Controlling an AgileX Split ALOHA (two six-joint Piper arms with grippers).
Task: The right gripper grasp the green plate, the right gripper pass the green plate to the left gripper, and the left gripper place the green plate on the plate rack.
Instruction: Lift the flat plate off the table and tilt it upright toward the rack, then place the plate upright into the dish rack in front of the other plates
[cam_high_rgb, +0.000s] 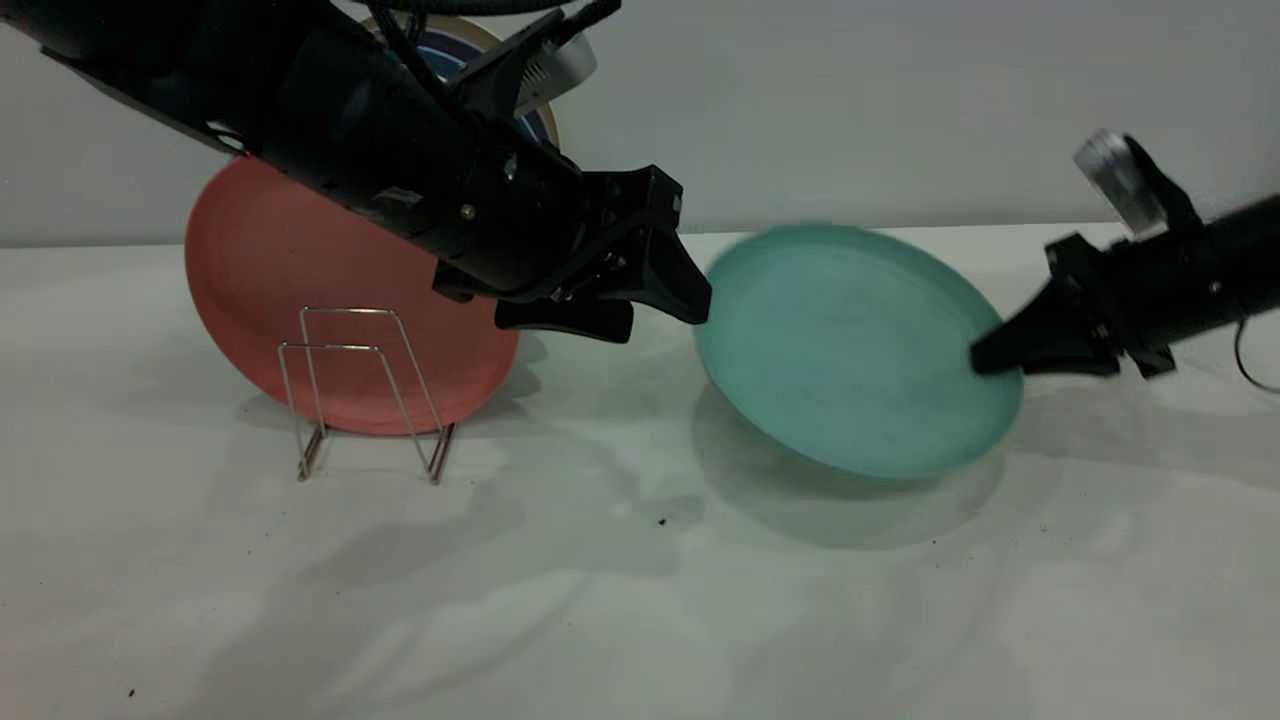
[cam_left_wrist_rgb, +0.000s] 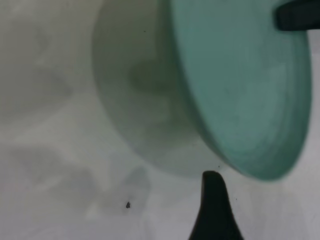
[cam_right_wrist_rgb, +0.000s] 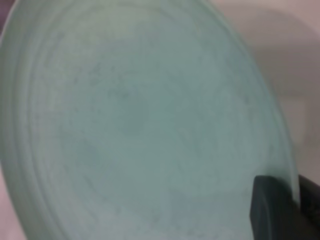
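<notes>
At the far left a salmon-pink plate (cam_high_rgb: 300, 300) leans upright behind the plate rack (cam_high_rgb: 365, 395), whose near wire loops stand bare, on the white table (cam_high_rgb: 600, 600). Right of it the left gripper (cam_high_rgb: 655, 300) reaches in with its fingers apart, their tips just beside the left edge of the green plate (cam_high_rgb: 850, 350) but not yet closed on it. The plate hangs tilted above the table at centre-right, its shadow beneath. On its right rim the right gripper (cam_high_rgb: 990, 355) is clamped, one finger lying over the inner face. The plate looks stiff, light and matte, so probably not very slippery, though held by one edge it may swing. The free left rim, opposite the present hold, seems the best place for the taking grip.
</notes>
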